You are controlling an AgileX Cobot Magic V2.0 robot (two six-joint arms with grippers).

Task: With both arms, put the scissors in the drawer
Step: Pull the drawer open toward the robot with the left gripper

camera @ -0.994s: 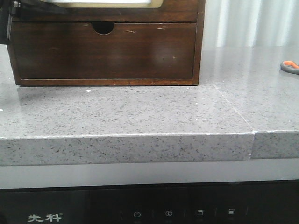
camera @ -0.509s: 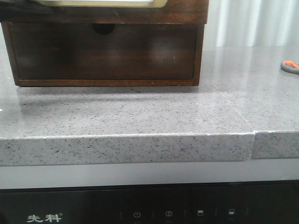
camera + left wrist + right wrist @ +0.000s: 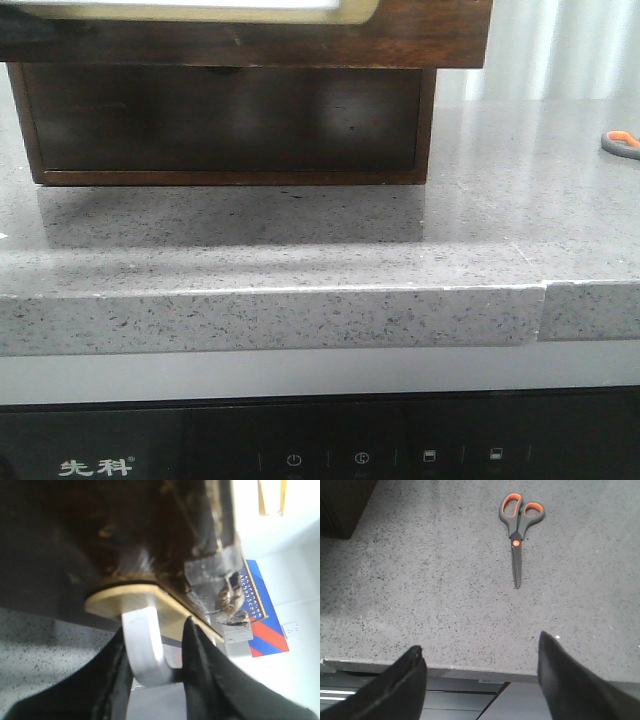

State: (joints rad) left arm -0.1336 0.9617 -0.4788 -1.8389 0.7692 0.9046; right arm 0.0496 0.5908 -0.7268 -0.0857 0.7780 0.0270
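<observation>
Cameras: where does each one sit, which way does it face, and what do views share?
Front: looks forward over the counter at the drawer; part of the left gripper shows at the upper left edge.
Left wrist: close under the drawer; left gripper straddles its handle.
Right wrist: looks down at the scissors; right gripper open.
Shared: scissors, front and right wrist.

Bare counter (image 3: 445, 580) around scissors (image 3: 517, 530)

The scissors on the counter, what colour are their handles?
Dark grey with bright orange lining inside the loops, plus an orange pivot dot; the scissors show best in the right wrist view.
</observation>
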